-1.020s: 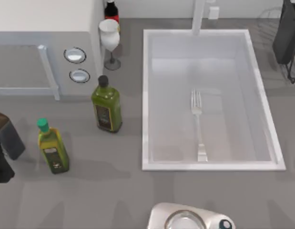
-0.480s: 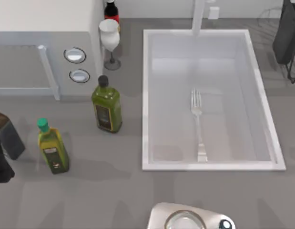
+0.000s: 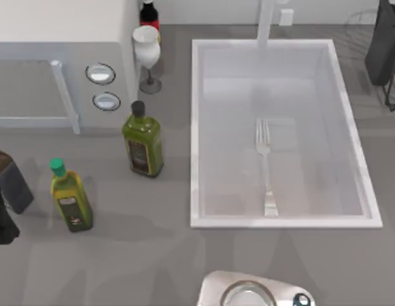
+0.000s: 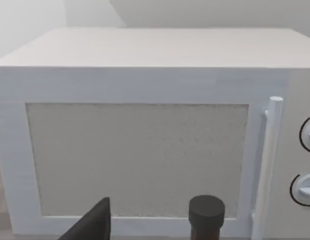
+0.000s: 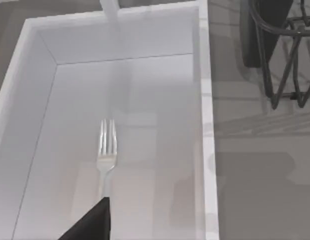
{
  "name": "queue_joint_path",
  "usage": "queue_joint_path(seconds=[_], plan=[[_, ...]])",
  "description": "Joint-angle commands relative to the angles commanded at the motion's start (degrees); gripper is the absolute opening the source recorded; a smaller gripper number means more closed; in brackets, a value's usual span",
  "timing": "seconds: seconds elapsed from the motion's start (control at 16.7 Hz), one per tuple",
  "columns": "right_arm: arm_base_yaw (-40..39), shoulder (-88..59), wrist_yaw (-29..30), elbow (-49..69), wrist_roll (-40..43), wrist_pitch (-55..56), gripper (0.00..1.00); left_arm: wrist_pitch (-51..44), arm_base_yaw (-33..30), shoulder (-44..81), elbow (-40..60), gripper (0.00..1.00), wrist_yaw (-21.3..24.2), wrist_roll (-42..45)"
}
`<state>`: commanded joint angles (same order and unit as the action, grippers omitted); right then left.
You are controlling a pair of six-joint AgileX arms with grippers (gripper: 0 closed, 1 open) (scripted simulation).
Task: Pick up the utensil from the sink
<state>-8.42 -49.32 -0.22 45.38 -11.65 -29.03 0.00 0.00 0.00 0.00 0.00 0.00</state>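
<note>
Fork (image 3: 265, 167) lies flat on the floor of the sink (image 3: 197, 127) in the top view, a bit toward 7 o'clock of basin centre, tines to 12, wide handle end to 6, near the 6 o'clock wall. Faucet post (image 3: 266, 22) stands at the sink's 12 o'clock short side. On the desk (image 3: 120, 261) at 9 o'clock of the sink: microwave (image 3: 57, 57), wine glass (image 3: 147, 54), dark green bottle (image 3: 143, 141) and, further toward 8, a yellow-green bottle w/ green cap (image 3: 70, 196). Left arm (image 3: 6, 197) sits parked at the 9 o'clock edge; right arm (image 3: 383, 48) is out of the top view. Pincer state can't be told for either arm.

Left wrist view: faces the microwave door (image 4: 137, 160), handle bar (image 4: 267, 160) beside it, two knobs past that. Dark finger tip (image 4: 92, 225) and a black bottle cap (image 4: 206, 210) show close to the lens.

Right wrist view: looks down into the sink, fork on the floor, nothing touching it. One dark finger tip (image 5: 92, 225) pokes in near the fork's handle part, wire rack outside the rim.
</note>
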Motion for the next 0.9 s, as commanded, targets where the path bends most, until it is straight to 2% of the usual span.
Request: queue_joint_path(seconds=[0.54,0.9], plan=[[-8.99,-55.03,0.25,50.09,-9.19,-29.36,1.0,0.0,0.0,0.0,0.0,1.0,0.0,0.0],[-13.78,-83.52,0.45,75.91,-12.58,-43.26,1.0,0.0,0.0,0.0,0.0,1.0,0.0,0.0]])
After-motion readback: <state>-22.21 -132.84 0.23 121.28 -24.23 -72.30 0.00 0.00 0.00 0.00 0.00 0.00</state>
